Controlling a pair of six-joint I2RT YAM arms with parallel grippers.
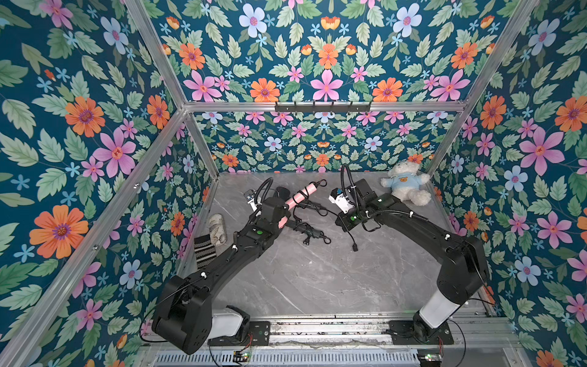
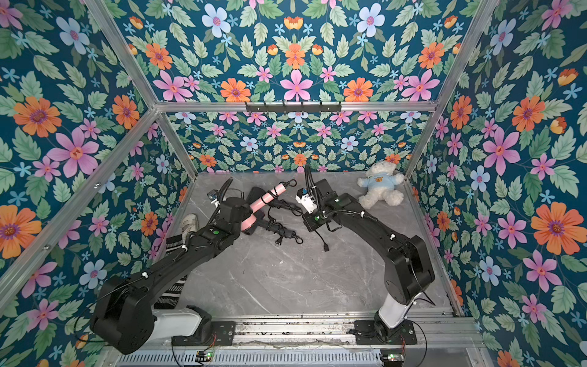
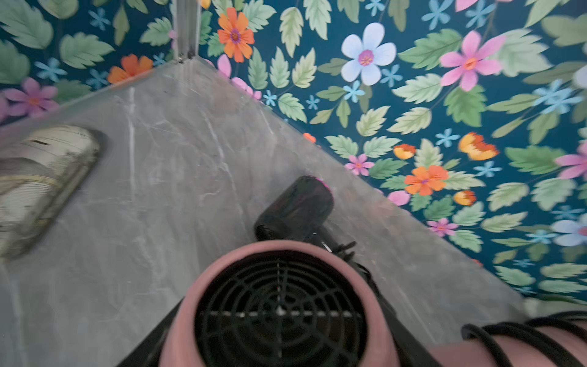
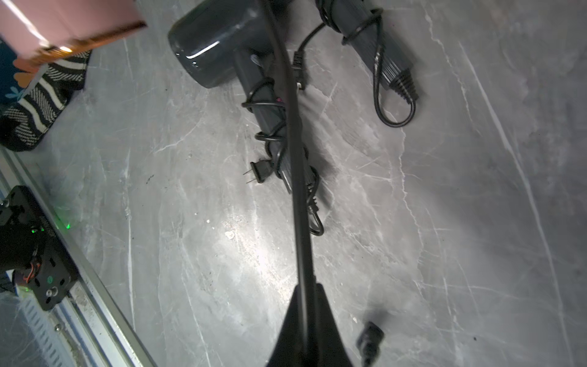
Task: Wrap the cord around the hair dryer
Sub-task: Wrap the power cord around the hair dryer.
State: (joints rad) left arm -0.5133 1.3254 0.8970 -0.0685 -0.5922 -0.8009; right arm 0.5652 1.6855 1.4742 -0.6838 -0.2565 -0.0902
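Pink hair dryer (image 3: 279, 305) clamped in left hand (image 3: 279, 349); right hand (image 4: 306, 317) pinched shut on cord (image 4: 293, 159).

A white teddy bear (image 1: 406, 187) in a pale blue shirt sits on the grey marble tabletop (image 1: 317, 279), well beyond the right jaws, in the far corner. A dark grey hair dryer (image 4: 203, 47) lies between the left jaws and the right jaws, its own lead wound round its handle. A second dark dryer (image 3: 295, 206) lies just beyond the left jaws. On the outer side of the left jaws, by the wall, lie a striped cloth (image 1: 203, 251) and what seems a snakeskin-patterned pouch (image 1: 217, 228), blurred up close. Floral wallpaper (image 1: 327, 54) covers the walls, with a black hook rail (image 1: 322, 107) on the back one.
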